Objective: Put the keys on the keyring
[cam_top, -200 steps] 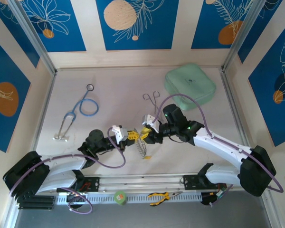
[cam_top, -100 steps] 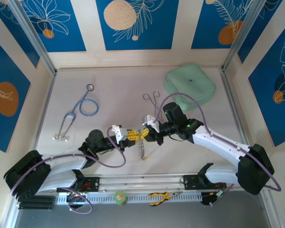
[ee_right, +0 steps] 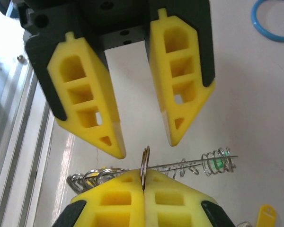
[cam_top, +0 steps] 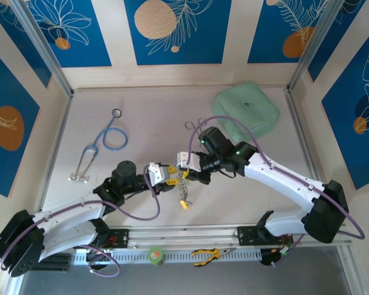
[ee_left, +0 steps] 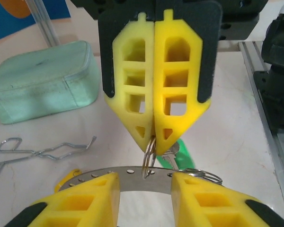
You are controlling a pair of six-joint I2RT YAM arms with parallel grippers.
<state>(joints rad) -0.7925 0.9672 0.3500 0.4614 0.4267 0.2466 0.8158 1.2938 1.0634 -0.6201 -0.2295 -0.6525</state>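
The keyring [cam_top: 183,186] hangs edge-on between the two grippers above the table, with a yellow key [cam_top: 184,204] dangling at its bottom. My right gripper [ee_left: 151,138] is shut on a small split ring [ee_right: 145,158] hooked through the keyring's perforated rim [ee_left: 128,181]. A green key [ee_left: 182,150] hangs just behind it. My left gripper [ee_left: 144,179] is open, its fingers standing either side of the rim without pinching it. In the right wrist view my right gripper [ee_right: 144,175] clamps the split ring, and my left gripper [ee_right: 146,145] stands open above it.
Silver forceps [cam_top: 197,127] lie behind the grippers, with a mint-green pouch [cam_top: 246,110] at the back right. A blue stethoscope [cam_top: 101,144] lies at the left. Pliers [cam_top: 208,253] and a round tag rest on the front rail.
The left gripper has opened off the keyring while the right gripper has shut on the small split ring. Both wrists have turned a little.
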